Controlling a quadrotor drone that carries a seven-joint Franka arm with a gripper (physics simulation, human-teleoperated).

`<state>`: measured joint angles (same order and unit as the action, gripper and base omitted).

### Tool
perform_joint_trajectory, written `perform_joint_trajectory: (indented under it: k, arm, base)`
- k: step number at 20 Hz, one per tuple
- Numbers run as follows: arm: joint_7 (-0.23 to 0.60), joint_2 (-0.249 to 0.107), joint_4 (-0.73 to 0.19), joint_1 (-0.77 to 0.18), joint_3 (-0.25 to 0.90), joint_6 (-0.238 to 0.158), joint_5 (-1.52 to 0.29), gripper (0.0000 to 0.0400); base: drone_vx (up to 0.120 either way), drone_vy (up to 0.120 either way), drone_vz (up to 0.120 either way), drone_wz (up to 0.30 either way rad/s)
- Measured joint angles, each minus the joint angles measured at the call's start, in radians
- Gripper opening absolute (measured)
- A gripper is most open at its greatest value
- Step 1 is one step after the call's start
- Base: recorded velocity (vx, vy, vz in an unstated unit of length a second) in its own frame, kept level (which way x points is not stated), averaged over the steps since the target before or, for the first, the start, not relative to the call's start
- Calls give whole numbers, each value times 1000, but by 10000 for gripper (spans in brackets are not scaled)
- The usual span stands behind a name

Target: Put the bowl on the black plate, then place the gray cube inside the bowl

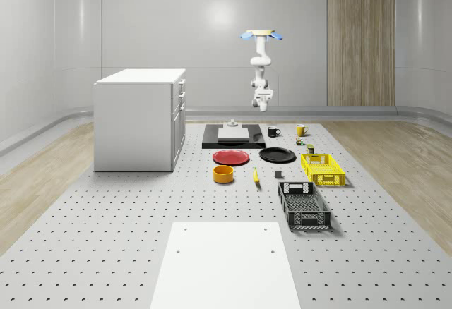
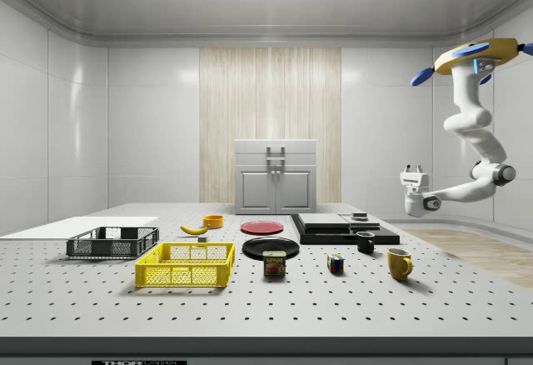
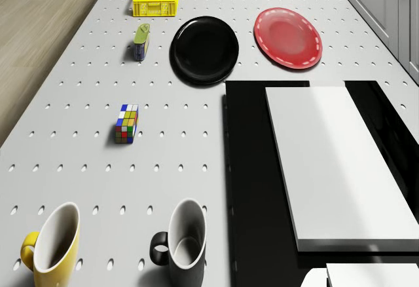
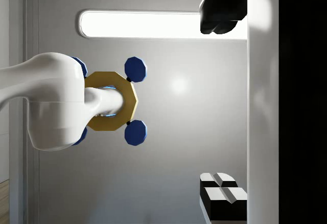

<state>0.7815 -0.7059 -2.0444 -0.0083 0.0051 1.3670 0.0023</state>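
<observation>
Drone (image 1: 260, 34) hovering high beyond the table's far edge, arm folded below it, gripper (image 2: 414, 171) pointing upward with jaws wide apart and empty, orange bowl (image 1: 223, 174) on the table just near of the red plate (image 1: 231, 157), black plate (image 1: 277, 155) bare, right of it, gray cube (image 1: 278, 175) near of the black plate.

Bowl (image 1: 223, 174): orange-yellow, round, low-walled, upright and empty, resting on the counter (image 1: 106, 238) just in front of the red plate (image 1: 231, 157), well apart from the black plate.

Black plate (image 1: 277, 155): glossy, round, shallow, flat on the counter, bare, beside the red plate.

Gray cube (image 1: 278, 175): small, dark gray, sitting on the counter between the black plate and the black basket (image 1: 304, 204), near the yellow basket (image 1: 323, 168).
</observation>
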Motion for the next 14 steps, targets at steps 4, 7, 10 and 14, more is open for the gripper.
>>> perform_joint_trajectory:
  k: [4,7,10,14]
  arm:
    - [0,-2,-2,0,1,3,-1,400]
    - [0,-4,-3,-1,2,5,-2,400]
    - [0,-5,-5,-1,3,7,-3,400]
    - [1,-7,-7,-3,6,10,-7,400]
  base:
    - [120,-120,0,0]
    - [120,-120,0,0]
    - [120,-120,0,0]
    - [120,-120,0,0]
